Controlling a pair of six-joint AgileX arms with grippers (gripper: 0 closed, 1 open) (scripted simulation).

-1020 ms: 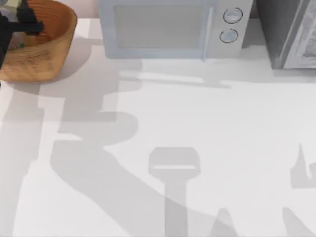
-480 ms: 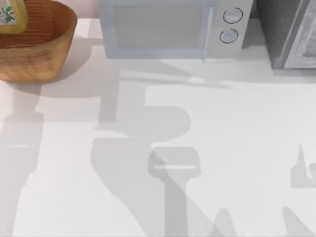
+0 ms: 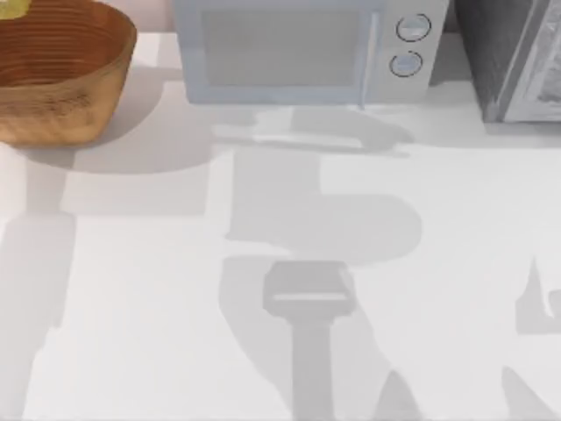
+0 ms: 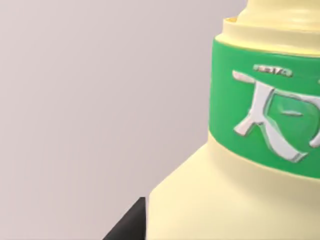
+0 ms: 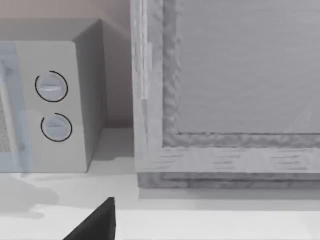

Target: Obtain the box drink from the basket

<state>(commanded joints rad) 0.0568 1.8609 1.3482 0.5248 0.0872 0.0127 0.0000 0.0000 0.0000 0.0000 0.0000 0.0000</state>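
Grasping the box drink [image 4: 235,190] with the left end effector [image 4: 127,225]: in the left wrist view, pale-yellow carton pressed close to the camera, a dark fingertip touching its lower edge. Green band [image 4: 265,110] with raised white characters wrapped around the carton's narrower upper part, plain wall behind.

From above, a pale-yellow sliver of the box drink [image 3: 12,7] at the upper-left corner, over the far rim of the basket [image 3: 66,96]. Basket standing on the desk [image 3: 131,351] at its far left, ribbed orange-brown inside bare of any carton. White microwave [image 3: 298,53] just right of the basket along the back edge, two round dials on its right panel. Grey cabinet [image 3: 517,61] beyond that, at the far right. Arm shadows lying across the middle of the desk.

Right end effector [image 5: 95,222] seen as a dark tip low in the right wrist view, above the desk and facing the microwave and the grey cabinet; released or clenched, cannot tell.
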